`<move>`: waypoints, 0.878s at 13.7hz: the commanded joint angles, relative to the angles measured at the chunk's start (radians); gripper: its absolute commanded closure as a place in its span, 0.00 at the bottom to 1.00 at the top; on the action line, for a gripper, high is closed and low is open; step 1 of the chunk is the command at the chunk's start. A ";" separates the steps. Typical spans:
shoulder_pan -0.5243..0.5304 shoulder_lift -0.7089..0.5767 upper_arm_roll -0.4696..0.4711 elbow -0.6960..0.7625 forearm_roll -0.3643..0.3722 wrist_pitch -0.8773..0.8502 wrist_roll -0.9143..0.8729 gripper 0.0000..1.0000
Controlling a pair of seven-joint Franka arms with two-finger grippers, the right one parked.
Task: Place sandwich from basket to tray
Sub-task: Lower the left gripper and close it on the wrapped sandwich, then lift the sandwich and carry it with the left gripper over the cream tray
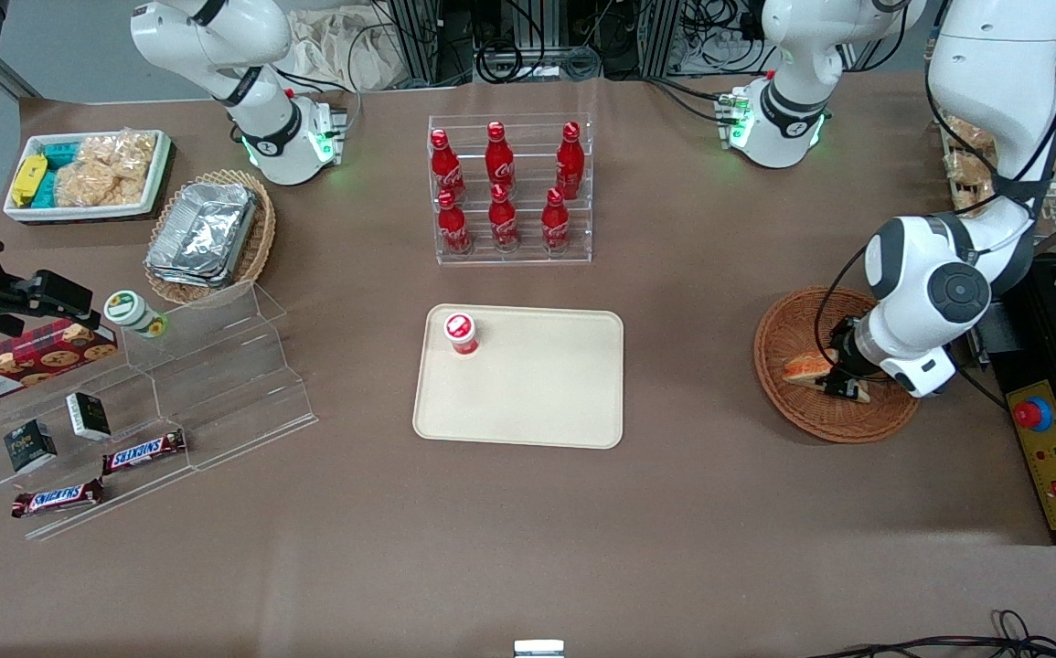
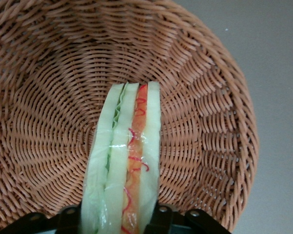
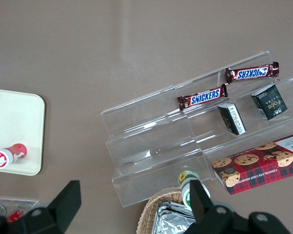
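The sandwich (image 2: 126, 161), a white bread wedge with green and orange-red layers, stands on edge inside the reddish-brown wicker basket (image 2: 48, 97). My left gripper (image 2: 118, 219) is shut on the sandwich, one black finger on each bread face. In the front view the gripper (image 1: 843, 375) is down inside the basket (image 1: 788, 402) at the working arm's end of the table, with the sandwich (image 1: 806, 367) showing beside it. The cream tray (image 1: 546, 384) lies flat at the table's middle, apart from the basket.
A small red-and-white cup (image 1: 461, 333) stands on the tray's corner. A clear rack of red bottles (image 1: 509, 187) stands farther from the front camera than the tray. A control box with a red button (image 1: 1044, 439) lies beside the basket. Stepped acrylic shelves (image 1: 208, 384) with snacks stand toward the parked arm's end.
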 commanded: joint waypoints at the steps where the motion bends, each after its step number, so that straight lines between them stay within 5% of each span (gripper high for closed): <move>1: -0.008 -0.049 0.001 0.043 0.019 -0.078 -0.014 1.00; 6: -0.043 -0.055 -0.108 0.287 0.022 -0.460 0.058 1.00; 12: -0.083 -0.007 -0.330 0.562 0.022 -0.690 0.547 1.00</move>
